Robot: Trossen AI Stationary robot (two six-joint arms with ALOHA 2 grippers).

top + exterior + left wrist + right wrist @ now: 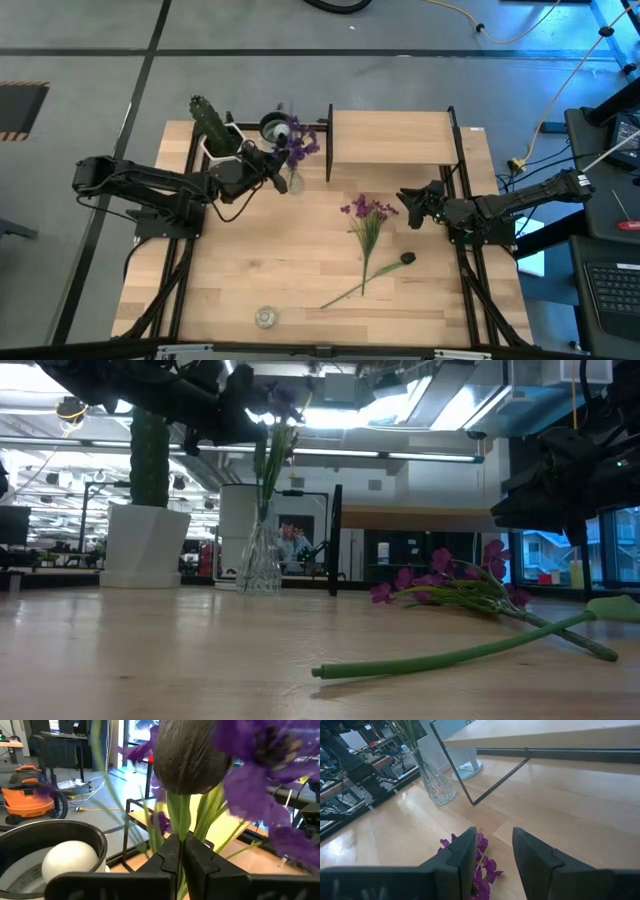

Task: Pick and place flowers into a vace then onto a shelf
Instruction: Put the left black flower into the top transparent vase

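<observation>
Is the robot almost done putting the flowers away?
Not yet, about halfway. The darker violet bunch already stands in the glass vase, with the left end effector shut on the stem of a dark tulip among its flowers. The pinker bunch lies flat on the table, and the right end effector hovers open beside it, empty. That bunch has to go in, then the vase goes onto the shelf.

Both arms are dark, nearly black, built of jointed blocky segments with thin black cables looping off them. The right gripper (492,855) has two broad, flat matte-black fingers (461,857) with angular, stepped edges. The left gripper (181,857) looks the same make, though its fingers are partly hidden.
</observation>
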